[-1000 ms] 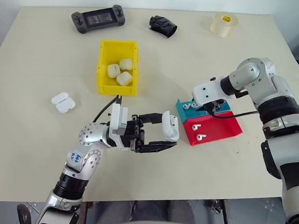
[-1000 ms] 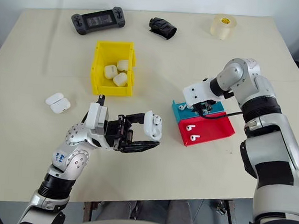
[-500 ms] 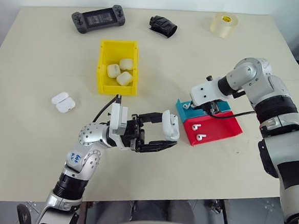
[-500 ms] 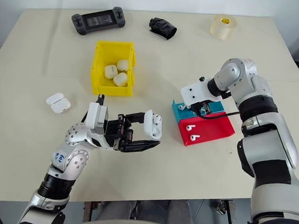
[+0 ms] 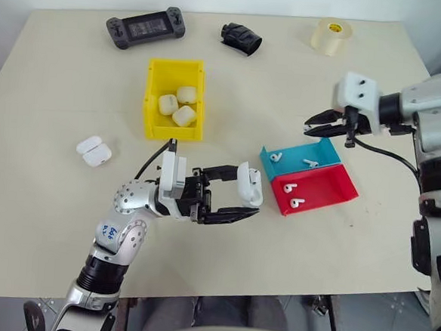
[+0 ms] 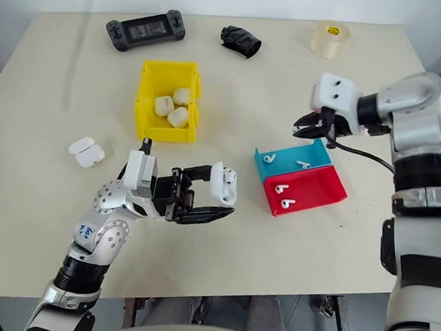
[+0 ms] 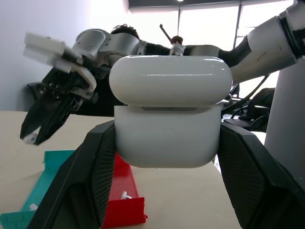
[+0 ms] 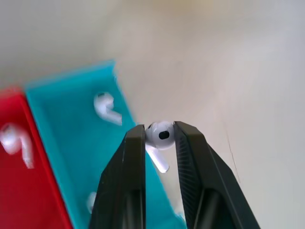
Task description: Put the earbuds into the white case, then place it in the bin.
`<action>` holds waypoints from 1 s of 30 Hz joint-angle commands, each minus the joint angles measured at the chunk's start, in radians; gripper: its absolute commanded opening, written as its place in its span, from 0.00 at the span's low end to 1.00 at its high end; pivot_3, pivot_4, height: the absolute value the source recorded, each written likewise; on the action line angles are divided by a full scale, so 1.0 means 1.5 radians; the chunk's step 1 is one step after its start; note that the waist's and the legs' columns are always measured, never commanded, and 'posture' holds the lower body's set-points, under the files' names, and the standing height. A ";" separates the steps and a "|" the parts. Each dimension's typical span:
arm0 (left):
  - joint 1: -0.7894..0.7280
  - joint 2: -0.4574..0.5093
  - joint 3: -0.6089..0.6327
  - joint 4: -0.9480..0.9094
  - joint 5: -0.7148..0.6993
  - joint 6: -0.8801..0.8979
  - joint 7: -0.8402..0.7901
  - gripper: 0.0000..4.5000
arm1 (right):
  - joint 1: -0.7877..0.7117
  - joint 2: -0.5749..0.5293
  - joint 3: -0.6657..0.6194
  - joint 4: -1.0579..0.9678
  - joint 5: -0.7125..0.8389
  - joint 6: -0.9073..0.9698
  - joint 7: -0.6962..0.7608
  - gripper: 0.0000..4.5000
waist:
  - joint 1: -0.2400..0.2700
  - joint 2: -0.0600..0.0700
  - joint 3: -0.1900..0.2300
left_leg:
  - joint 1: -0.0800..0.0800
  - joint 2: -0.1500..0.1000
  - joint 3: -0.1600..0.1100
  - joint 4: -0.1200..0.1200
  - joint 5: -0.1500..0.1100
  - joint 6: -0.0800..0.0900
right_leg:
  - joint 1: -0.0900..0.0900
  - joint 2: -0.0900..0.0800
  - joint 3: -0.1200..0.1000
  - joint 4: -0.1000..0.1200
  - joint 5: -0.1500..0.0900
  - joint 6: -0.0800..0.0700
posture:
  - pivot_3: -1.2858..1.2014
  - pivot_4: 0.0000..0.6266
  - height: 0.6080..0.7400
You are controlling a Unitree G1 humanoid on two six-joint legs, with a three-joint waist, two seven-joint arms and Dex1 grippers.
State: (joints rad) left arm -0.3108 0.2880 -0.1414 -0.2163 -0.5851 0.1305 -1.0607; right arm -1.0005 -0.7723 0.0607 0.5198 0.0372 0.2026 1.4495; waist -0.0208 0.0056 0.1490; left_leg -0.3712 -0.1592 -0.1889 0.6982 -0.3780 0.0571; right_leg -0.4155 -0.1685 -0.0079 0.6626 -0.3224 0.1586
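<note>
Above the teal tray [image 5: 312, 151], the right pincer [image 5: 312, 126] is now seen raised clear of the table [image 5: 44, 199], whereas a second ago it was reaching down into that tray. Its two black fingers [image 8: 135, 157] are nearly closed and one earbud [image 8: 159, 136] is pinched between their tips, its stem hanging below. Two earbuds [image 5: 309, 163] are left in the teal tray where more were covered by the arm before, and two others [image 5: 292, 193] lie in the red tray [image 5: 333, 185] that touches it on the near side.

Near the middle of the table, the left pincer [image 5: 242, 203] is held where it was a second ago, pointing toward the trays. A white case [image 7: 169, 112] is clamped between its fingers, which are closed tight against the case's two sides; the lid is seen slightly raised from the body. No shift of this arm is seen between the frames.

The yellow bin [image 5: 151, 123] stands farther back on the table, unchanged, with three white cases [image 5: 176, 105] inside it. One further case lies open on the table near the left edge. At the far edge a black game controller [image 5: 144, 28], a black object [image 5: 241, 37] and a roll of clear tape [image 5: 330, 36] are left as before.
</note>
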 commanded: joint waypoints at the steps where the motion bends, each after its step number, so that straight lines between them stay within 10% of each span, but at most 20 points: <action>1: -0.022 0.001 0.011 0.007 -0.013 -0.005 -0.018 0.62 | 0.063 -0.030 -0.124 -0.170 0.135 0.196 -0.039 0.11 | 0.005 0.000 0.000 | 0.000 0.000 0.000 0.000 0.000 0.000 | 0.000 0.000 0.000 0.000 0.000 0.000 | 0.52 0.24 1.00; 12: -0.113 -0.016 0.015 0.106 -0.016 0.001 -0.078 0.62 | 0.258 0.160 -0.551 -0.589 0.707 0.710 -0.449 0.11 | 0.026 0.000 0.000 | 0.000 -0.001 0.002 0.001 0.000 0.001 | 0.001 0.000 0.002 0.000 0.001 0.000 | 0.52 0.24 1.00; 18: -0.159 -0.048 0.019 0.141 -0.022 0.017 -0.082 0.62 | 0.420 0.296 -0.478 -0.807 0.893 0.604 -0.666 0.11 | 0.028 0.000 0.000 | 0.000 -0.001 0.001 0.001 0.000 0.001 | 0.001 -0.001 0.003 0.001 0.001 0.001 | 0.52 0.24 1.00; 30: -0.181 -0.066 0.016 0.156 -0.016 0.028 -0.100 0.62 | 0.594 0.300 -0.269 -0.917 0.817 0.413 -0.695 0.11 | 0.025 0.000 0.000 | 0.002 -0.002 0.000 0.001 -0.001 0.001 | 0.001 0.000 0.003 0.001 0.003 0.000 | 0.52 0.24 1.00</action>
State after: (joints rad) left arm -0.5706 0.1974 -0.1191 0.0439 -0.5931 0.1735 -1.2022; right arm -0.1222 -0.3073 -0.3627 -0.8067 1.2577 0.8664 0.4038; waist 0.0170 0.0058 0.1486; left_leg -0.3686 -0.1615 -0.1886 0.6996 -0.3788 0.0593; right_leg -0.4135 -0.1680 -0.0041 0.6632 -0.3178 0.1587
